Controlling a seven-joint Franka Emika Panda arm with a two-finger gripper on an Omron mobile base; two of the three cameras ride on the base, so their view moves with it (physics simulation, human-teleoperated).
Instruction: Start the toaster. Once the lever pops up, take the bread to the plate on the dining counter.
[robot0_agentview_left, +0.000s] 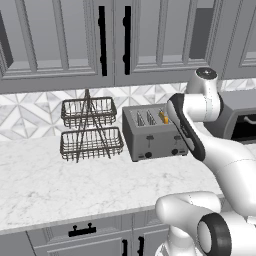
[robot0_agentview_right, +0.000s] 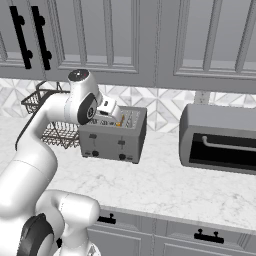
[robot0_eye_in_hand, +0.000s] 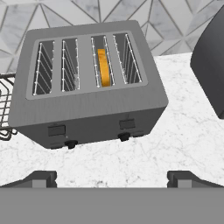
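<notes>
Toaster (robot0_eye_in_hand: 89, 83) is set on the marble desk (robot0_agentview_left: 45, 180) against the tiled wall. Bread (robot0_eye_in_hand: 103, 67) is seated in the toaster's third slot from the left, orange top edge visible. Two levers are seen on the toaster front, above black knobs. Tool (robot0_eye_in_hand: 111, 178) is held above and in front of the toaster, tips spread wide, nothing gripped. A wire basket rack (robot0_agentview_left: 91, 129) is placed left of the toaster, a grey oven (robot0_agentview_right: 219, 138) right of it.
</notes>
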